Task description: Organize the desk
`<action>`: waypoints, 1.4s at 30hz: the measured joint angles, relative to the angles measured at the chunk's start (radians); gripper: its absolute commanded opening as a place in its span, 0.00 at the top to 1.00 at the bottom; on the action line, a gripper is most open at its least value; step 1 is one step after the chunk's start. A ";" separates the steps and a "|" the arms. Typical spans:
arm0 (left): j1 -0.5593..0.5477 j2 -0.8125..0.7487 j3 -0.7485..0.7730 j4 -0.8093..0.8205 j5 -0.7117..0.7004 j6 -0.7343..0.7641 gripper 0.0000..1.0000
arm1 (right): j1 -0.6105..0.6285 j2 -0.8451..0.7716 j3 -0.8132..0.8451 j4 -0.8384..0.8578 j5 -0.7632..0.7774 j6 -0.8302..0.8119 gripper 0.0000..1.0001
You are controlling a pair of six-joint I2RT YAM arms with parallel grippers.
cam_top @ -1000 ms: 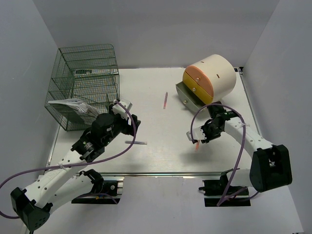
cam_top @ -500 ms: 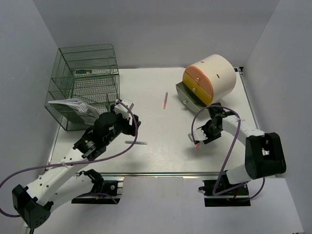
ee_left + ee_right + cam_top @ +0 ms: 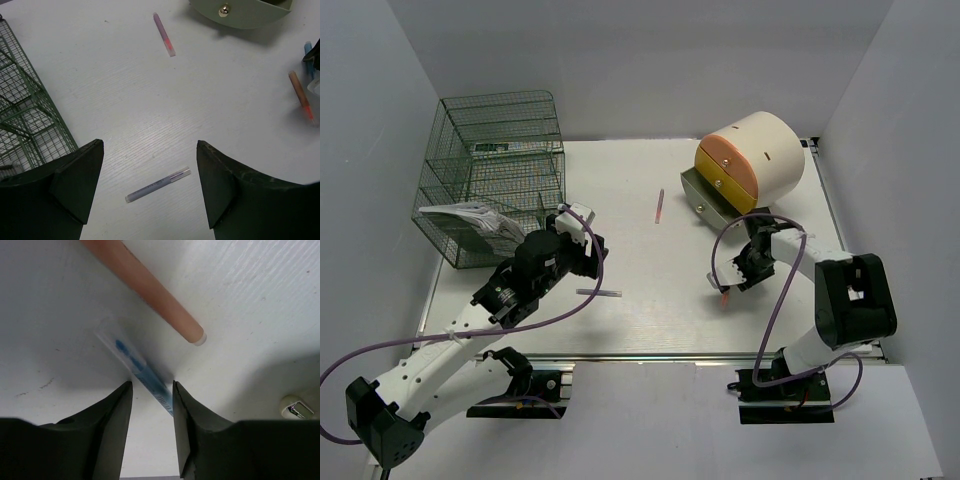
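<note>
On the white desk [image 3: 650, 255] lie several pens. A grey pen [image 3: 157, 185] rests on the surface below and between the wide-apart fingers of my left gripper [image 3: 150, 145], which hovers open above it [image 3: 588, 240]. My right gripper [image 3: 152, 385] is down at the desk [image 3: 732, 278], open. A blue pen [image 3: 137, 365] runs slantwise through the gap and touches the right finger without being clamped. An orange pen [image 3: 145, 287] lies just beyond it [image 3: 723, 297]. A pink pen [image 3: 659, 206] lies mid-desk.
A cream cylinder with orange and yellow drawer fronts [image 3: 755, 155] stands at the back right, its green bottom drawer [image 3: 705, 200] pulled out. A green wire rack [image 3: 495, 170] holding papers stands at the back left, close to my left arm.
The right arm's elbow has swung inward to the left while its gripper stayed by the orange and blue pens. The left arm has hardly moved.
</note>
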 measured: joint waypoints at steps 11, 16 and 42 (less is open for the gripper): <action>0.000 0.002 0.000 0.000 -0.022 0.000 0.16 | -0.002 0.043 0.032 -0.024 0.045 -0.001 0.81; 0.000 0.005 -0.001 0.000 -0.029 0.000 0.16 | -0.009 0.028 0.021 -0.013 0.033 0.032 0.94; 0.000 0.077 -0.016 0.010 -0.034 -0.019 0.16 | 0.103 -0.143 0.385 0.086 -0.280 1.210 1.00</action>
